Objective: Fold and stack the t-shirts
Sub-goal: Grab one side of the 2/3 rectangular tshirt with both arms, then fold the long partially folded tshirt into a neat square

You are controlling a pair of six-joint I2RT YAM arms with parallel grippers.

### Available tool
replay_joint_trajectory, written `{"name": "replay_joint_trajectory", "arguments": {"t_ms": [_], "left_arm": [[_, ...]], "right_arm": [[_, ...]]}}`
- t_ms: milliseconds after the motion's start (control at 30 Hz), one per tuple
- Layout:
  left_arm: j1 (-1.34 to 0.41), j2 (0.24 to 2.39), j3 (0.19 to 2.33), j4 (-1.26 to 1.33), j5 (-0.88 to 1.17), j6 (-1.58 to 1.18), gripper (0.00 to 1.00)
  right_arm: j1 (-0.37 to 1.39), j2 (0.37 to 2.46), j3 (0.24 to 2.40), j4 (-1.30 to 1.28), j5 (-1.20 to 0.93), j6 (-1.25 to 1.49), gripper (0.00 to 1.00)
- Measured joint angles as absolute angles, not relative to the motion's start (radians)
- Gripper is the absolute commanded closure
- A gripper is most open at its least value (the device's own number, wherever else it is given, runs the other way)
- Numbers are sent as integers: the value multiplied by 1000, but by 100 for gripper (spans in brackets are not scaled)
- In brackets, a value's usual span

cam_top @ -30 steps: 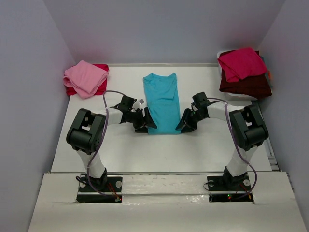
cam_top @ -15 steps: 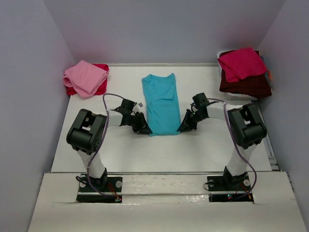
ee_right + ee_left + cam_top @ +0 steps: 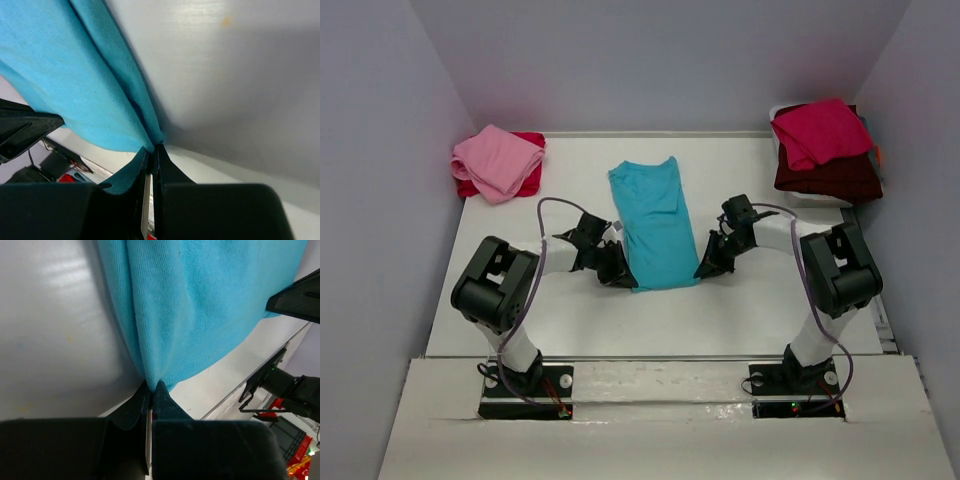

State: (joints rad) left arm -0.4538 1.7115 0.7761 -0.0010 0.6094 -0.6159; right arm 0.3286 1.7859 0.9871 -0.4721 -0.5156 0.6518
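Against a second ago: the turquoise shirt [image 3: 655, 220] has slid toward the near edge and turned slightly, its far end now swung leftward. Both arms have drawn back with it. Both tools stood parted then and are now pressed together on cloth. Left tool [image 3: 618, 272]: fingertips meet on the near left corner of the turquoise shirt, a ridge of fabric rising from the pinch in the left wrist view [image 3: 152, 387]. Right tool [image 3: 708, 265]: fingertips meet on the near right corner, cloth pulled into a fold at the tips in the right wrist view [image 3: 152, 150]. The shirt lies as a long folded strip in the middle of the tabletop [image 3: 620, 320], running from near to far between the two tools. Count: two arms, two tools, five shirts. One turquoise, as above. One pink shirt [image 3: 498, 160], folded, on top of one red shirt [image 3: 532, 175] at the far left corner. One crimson shirt [image 3: 820, 130] on top of one dark maroon shirt [image 3: 830, 178] at the far right corner. Containers: one pale bin [image 3: 802, 199] at the far right; the maroon and crimson shirts sit heaped on it, covering most of it. Whether anything else lies inside, cannot tell.
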Motion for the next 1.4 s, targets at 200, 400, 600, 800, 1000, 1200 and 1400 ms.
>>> {"name": "replay_joint_trajectory", "arguments": {"t_ms": [200, 400, 600, 800, 1000, 1200, 1400], "left_arm": [[-521, 1617, 706, -46, 548, -638, 94], [-601, 1491, 617, -98, 496, -692, 94], [-659, 1328, 583, -164, 467, -752, 94], [-683, 1174, 585, -250, 435, -798, 94], [-688, 1151, 654, -344, 401, -811, 94], [-688, 1221, 784, -401, 349, -794, 94], [-685, 1328, 956, -468, 273, -745, 94]], "right_arm": [[329, 1690, 944, -553, -514, 613, 93], [334, 1558, 894, -625, -533, 588, 93], [338, 1424, 867, -719, -550, 559, 93], [339, 1319, 866, -787, -567, 540, 93], [340, 1296, 878, -829, -573, 534, 93], [340, 1330, 976, -839, -533, 531, 93], [339, 1432, 1127, -835, -482, 532, 93]]}}
